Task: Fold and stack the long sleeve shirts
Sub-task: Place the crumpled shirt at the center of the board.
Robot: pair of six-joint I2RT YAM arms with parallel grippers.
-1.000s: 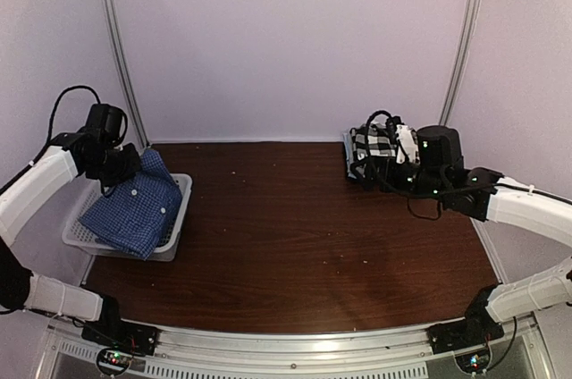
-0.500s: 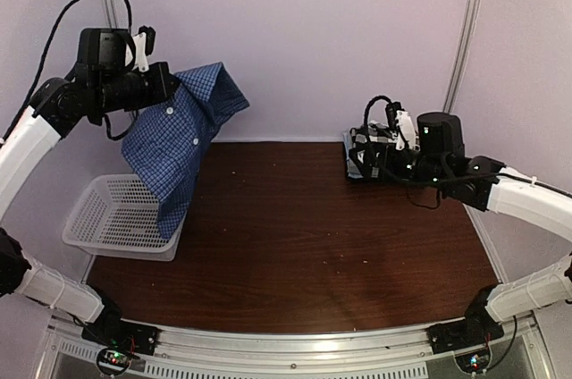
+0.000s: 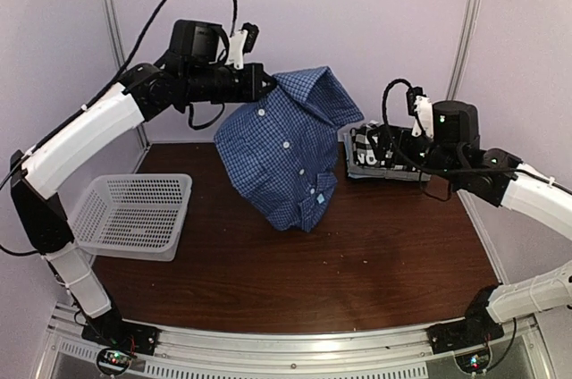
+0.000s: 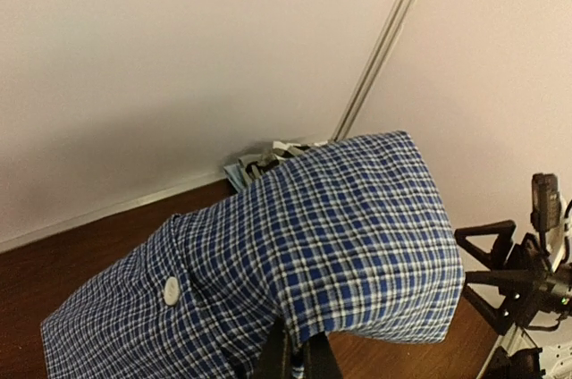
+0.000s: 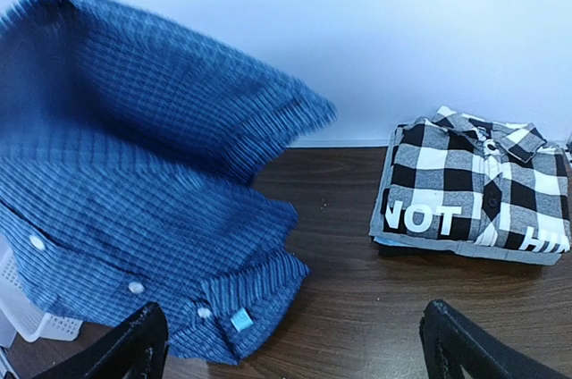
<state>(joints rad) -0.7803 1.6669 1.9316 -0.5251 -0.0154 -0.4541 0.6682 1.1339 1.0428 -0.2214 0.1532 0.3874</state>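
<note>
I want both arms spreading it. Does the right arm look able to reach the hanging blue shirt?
Probably yes: the right gripper is open and the blue shirt hangs just ahead above the table, nothing between them.

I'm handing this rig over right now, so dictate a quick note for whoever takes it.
Left gripper shut on the blue checked shirt, holding it up above the table.
Right gripper open, holding nothing, near the black-and-white shirt.
Done: that one lies folded at the table's far right.
To do: lay the blue checked shirt down, fold it, stack it.
</note>
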